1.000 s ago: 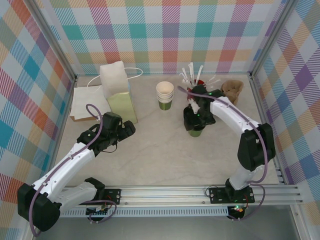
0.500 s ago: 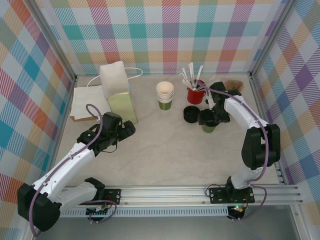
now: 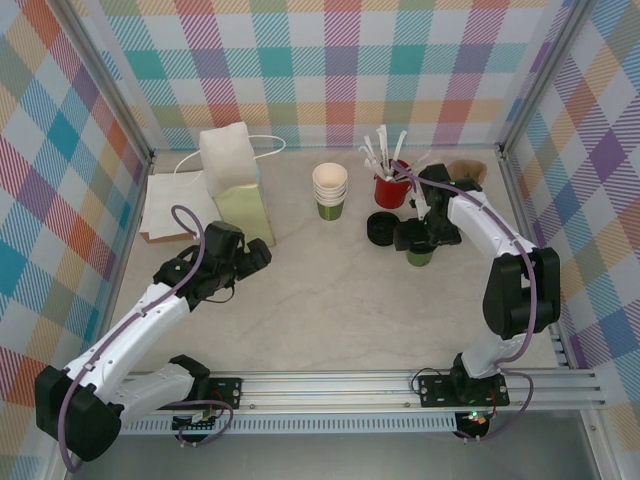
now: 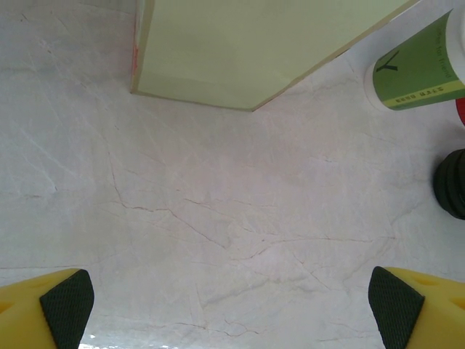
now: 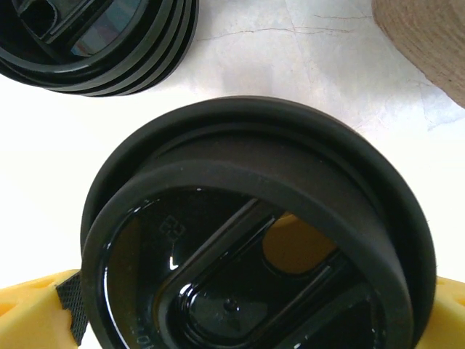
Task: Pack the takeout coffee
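The coffee cup (image 3: 420,258) stands right of centre in the overhead view, just beside a stack of spare lids (image 3: 380,228) and below the red cup of stirrers (image 3: 392,188). The right gripper (image 3: 418,240) hangs directly over it, jaws wide to either side of the black lid (image 5: 247,240). I cannot tell whether the pads touch the lid.

From the wrist camera the lid may sit slightly tilted, so the step in hand looks like capping — and it should be finished properly. Press down evenly until the rim is level all round before any lift. For the carry, I would grip the cup's body under the lid, not the lid itself, and keep it upright.

The paper bag (image 3: 235,185) stands at upper left, well apart from the cup. The left gripper (image 4: 231,299) — open and empty over the table (image 4: 218,218) just below the bag — is well placed to steady it.
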